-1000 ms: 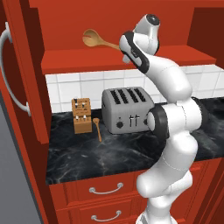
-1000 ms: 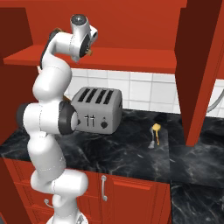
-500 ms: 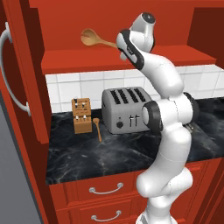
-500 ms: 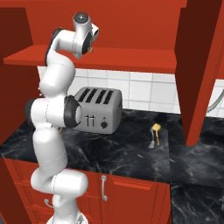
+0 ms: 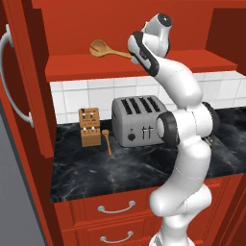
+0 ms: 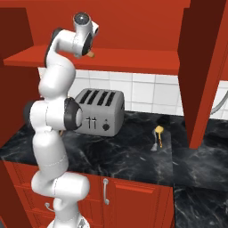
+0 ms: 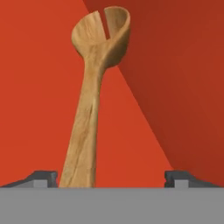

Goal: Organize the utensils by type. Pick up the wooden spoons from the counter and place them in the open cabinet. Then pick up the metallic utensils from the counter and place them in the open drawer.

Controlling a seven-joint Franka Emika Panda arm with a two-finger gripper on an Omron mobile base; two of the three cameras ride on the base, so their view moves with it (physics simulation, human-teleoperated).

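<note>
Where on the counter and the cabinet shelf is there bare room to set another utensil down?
Shelf board: bare to the right of the wooden spoon, up to the cabinet side. Counter: a wide bare strip in front of the toaster, and another between the toaster and the gold-tinted piece. Crowded: the gap between knife block and toaster, where the second wooden spoon lies.

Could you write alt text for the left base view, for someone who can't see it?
A white robot arm reaches up to a red cabinet shelf where a wooden spoon lies. Below, a second wooden spoon lies on the black counter between a knife block and a toaster.
</note>
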